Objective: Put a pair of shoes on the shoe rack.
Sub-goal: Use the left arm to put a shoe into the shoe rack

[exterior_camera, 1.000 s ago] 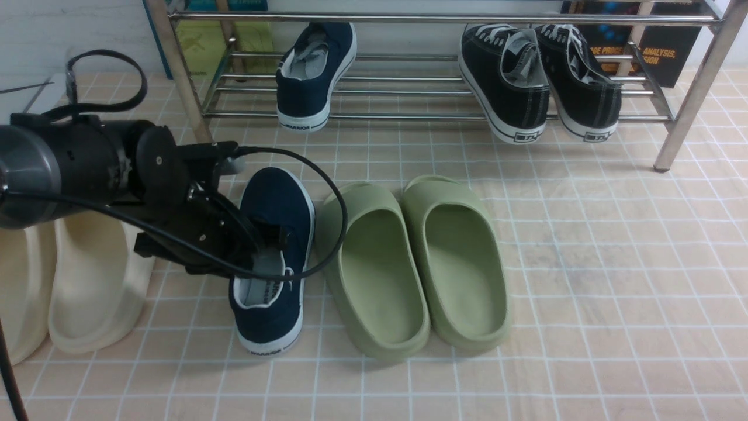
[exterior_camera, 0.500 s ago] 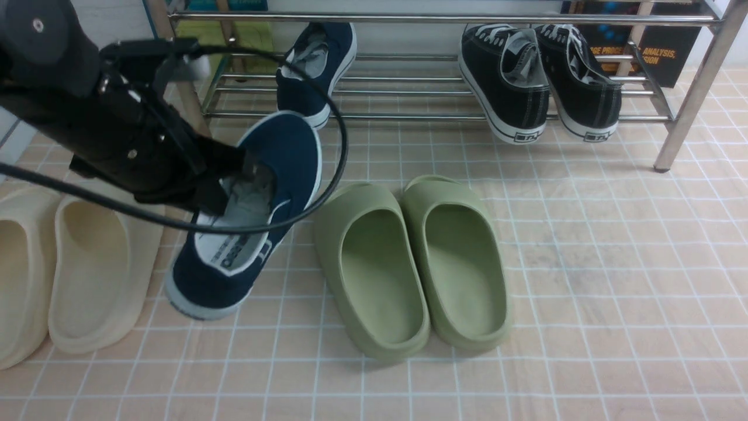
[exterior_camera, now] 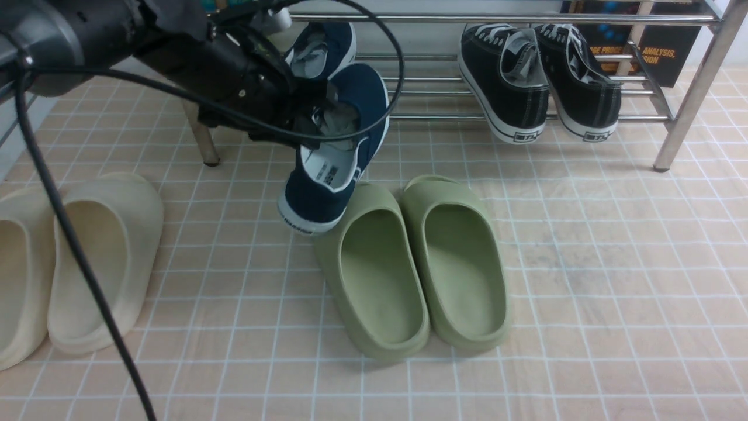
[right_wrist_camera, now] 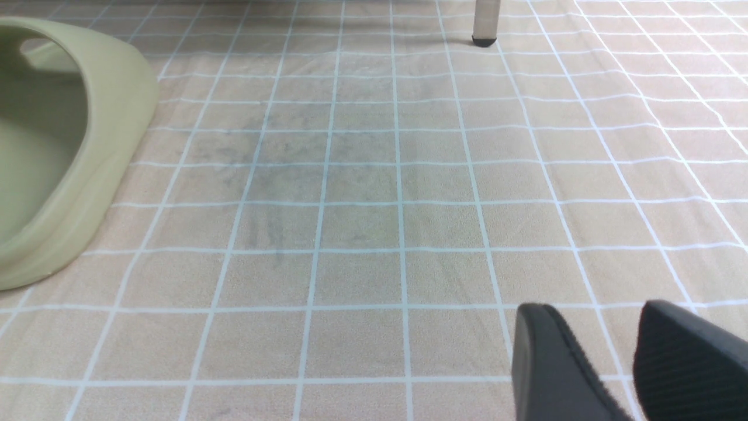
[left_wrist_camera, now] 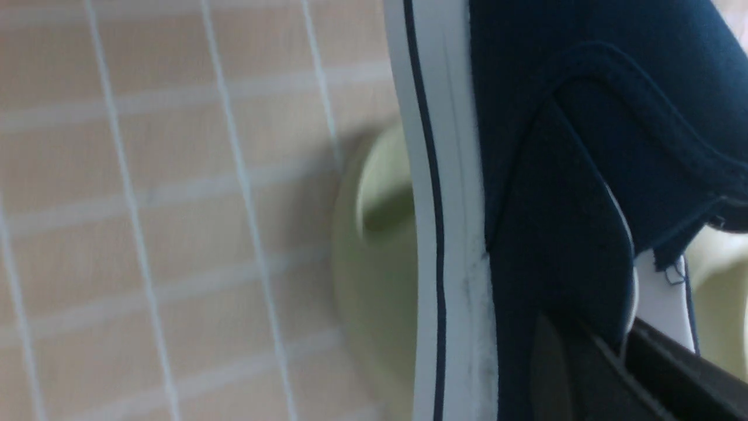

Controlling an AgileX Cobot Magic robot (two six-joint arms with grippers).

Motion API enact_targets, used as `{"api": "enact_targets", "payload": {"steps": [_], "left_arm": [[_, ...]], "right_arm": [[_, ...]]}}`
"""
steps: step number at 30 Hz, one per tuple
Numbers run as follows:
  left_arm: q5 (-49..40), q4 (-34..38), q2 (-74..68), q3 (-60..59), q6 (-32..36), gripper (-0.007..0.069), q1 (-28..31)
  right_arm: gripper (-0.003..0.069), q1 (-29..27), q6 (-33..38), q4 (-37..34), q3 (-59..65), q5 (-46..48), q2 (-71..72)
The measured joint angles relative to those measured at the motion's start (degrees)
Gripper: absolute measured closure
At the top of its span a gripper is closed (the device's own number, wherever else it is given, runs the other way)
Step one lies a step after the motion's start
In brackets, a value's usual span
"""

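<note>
1. The navy shoe (exterior_camera: 318, 193) is held by its collar in the clamped left tool (exterior_camera: 315, 120), heel hanging below.
2. It should be levelled, then set on the shoe rack (exterior_camera: 444, 117) just ahead, beside its mate (exterior_camera: 342, 41).

Holding one slip-on shoe (exterior_camera: 318, 196) off the floor (exterior_camera: 584, 263) in the left gripper (exterior_camera: 310, 120), just before the shoe rack (exterior_camera: 467, 19), near the toe end of the middle slides (exterior_camera: 380, 275); bearing the other slip-on shoe (exterior_camera: 336, 38) on the rack's left part, the lace-up sneakers (exterior_camera: 526, 82) on its right; lying far left on the floor, the outer slides (exterior_camera: 99, 263)
</note>
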State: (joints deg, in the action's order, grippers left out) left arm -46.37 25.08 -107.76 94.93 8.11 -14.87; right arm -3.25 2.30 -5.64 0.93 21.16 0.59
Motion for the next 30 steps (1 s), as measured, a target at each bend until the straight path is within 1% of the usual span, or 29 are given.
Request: {"api": "enact_targets", "payload": {"steps": [5,6,8,9,12,16,24,27,30], "left_arm": [[0.82,2.55,-9.58,13.61,0.04,0.0588,0.00],[0.84,2.63,-9.93,14.08,0.04,0.0588,0.00],[0.66,2.84,-14.69,20.13,-0.01,0.0588,0.00],[0.66,2.84,-14.69,20.13,-0.01,0.0588,0.00],[1.19,2.84,-19.92,26.18,-0.01,0.0588,0.00],[3.57,2.84,-23.48,29.44,-0.86,0.0588,0.00],[9.10,2.96,-25.36,30.01,-1.08,0.0585,0.00],[9.92,3.38,-25.36,30.01,-0.96,0.0566,-0.06],[11.65,3.68,-25.41,30.01,-1.01,0.0510,-0.06]], "right_arm": [[0.0421,0.00,0.00,0.00,0.00,0.00,0.00],[0.0421,0.00,0.00,0.00,0.00,0.00,0.00],[0.0421,0.00,0.00,0.00,0.00,0.00,0.00],[0.0421,0.00,0.00,0.00,0.00,0.00,0.00],[0.0421,0.00,0.05,0.00,0.00,0.00,0.00],[0.0421,0.00,0.05,0.00,0.00,0.00,0.00],[0.0421,0.00,0.05,0.00,0.00,0.00,0.00],[0.0421,0.00,0.05,0.00,0.00,0.00,0.00],[0.0421,0.00,0.05,0.00,0.00,0.00,0.00]]}}
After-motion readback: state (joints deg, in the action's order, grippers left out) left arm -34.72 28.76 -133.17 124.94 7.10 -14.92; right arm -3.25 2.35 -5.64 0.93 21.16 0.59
